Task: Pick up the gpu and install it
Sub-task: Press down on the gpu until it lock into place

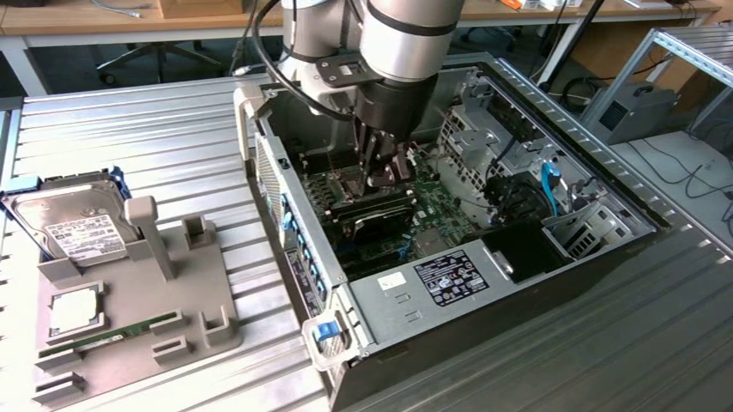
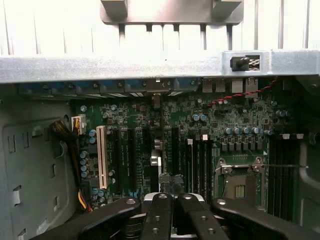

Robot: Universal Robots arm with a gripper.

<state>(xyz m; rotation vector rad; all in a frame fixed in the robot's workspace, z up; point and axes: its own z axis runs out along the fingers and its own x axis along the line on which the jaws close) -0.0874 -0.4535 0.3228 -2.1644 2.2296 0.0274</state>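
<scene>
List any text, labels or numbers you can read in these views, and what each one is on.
None can be read.
Hard drive label: printed lines, too small to read.
Black sticker on the computer case: white print and symbols, blurred.
White sticker beside it: unreadable.
Motherboard markings in the wrist view: too fine to make out.
</scene>
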